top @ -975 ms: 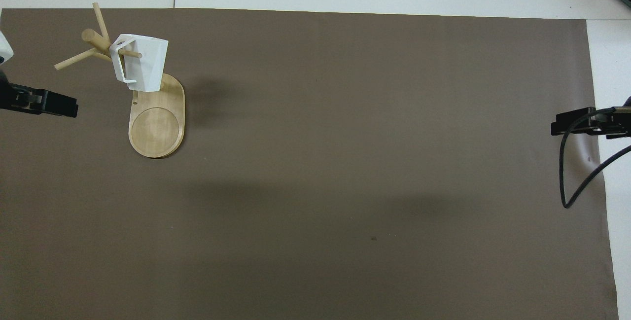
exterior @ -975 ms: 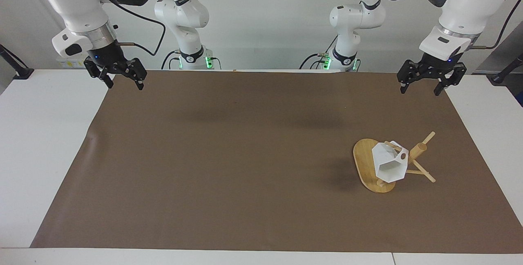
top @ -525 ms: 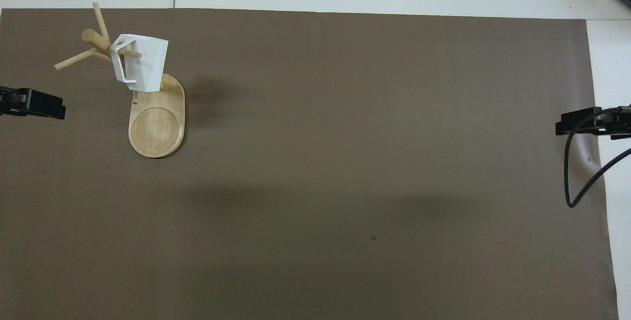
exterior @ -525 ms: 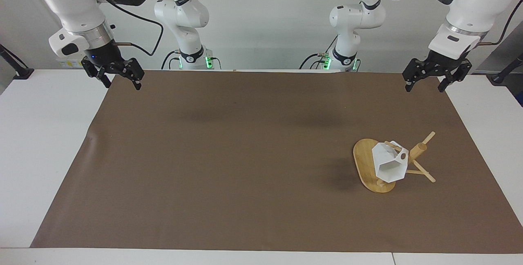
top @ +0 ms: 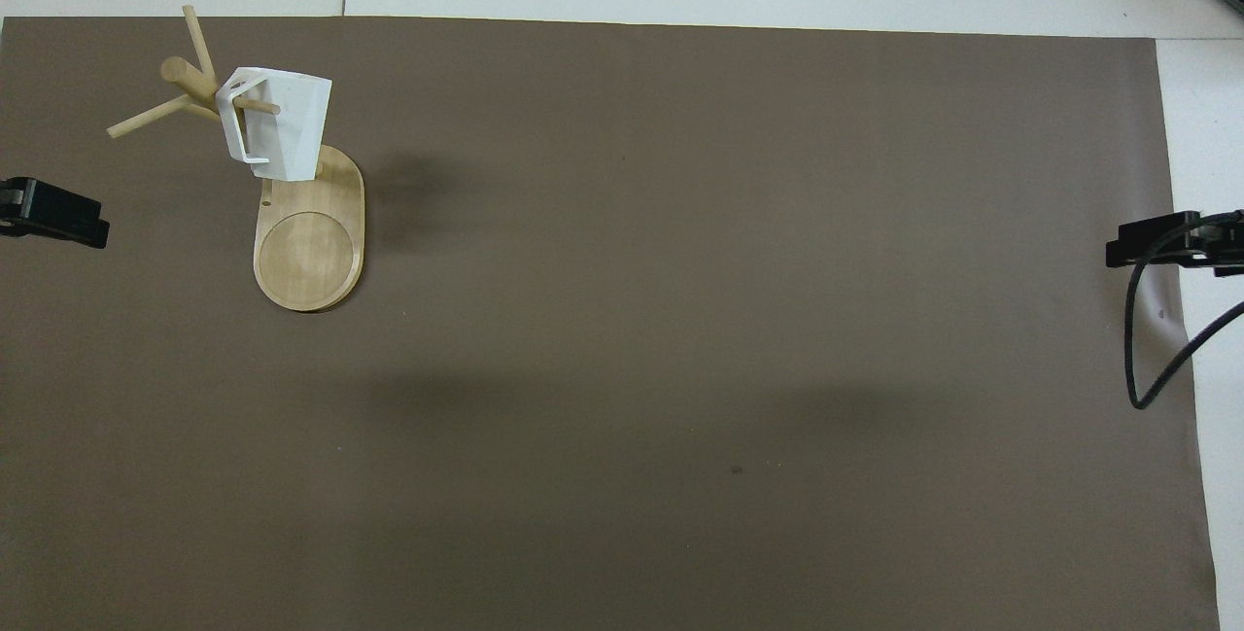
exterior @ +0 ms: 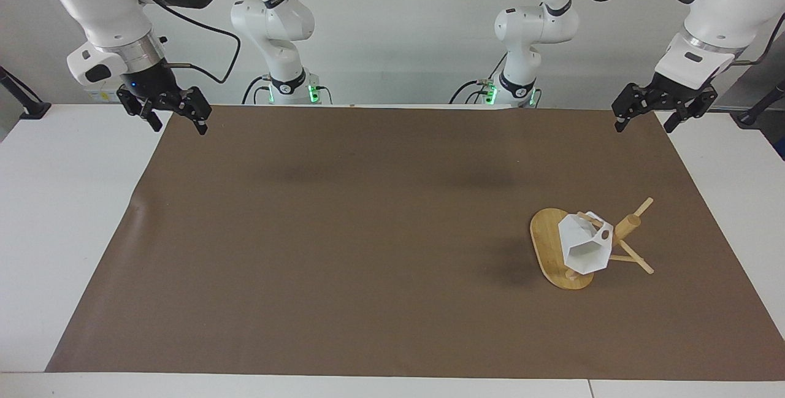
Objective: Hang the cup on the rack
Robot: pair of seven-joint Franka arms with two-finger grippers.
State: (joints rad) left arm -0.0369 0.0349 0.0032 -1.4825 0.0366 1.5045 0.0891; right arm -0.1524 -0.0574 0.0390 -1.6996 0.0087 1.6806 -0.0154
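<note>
I see the cup (exterior: 584, 248) hanging by its pierced handle on a peg of the rack (exterior: 555, 249), toward the left arm's end of the bench and its edge farthest from the robots. I judge the cup light, rigid and smooth-faceted, likely brittle; the blocky handle or the rim wall would be my hold. The task looks done. The left gripper (exterior: 663, 114) hangs empty, fingers spread, over the mat's left edge, about midway along, and the right gripper (exterior: 165, 113), also spread and empty, over the right edge, about midway along.
</note>
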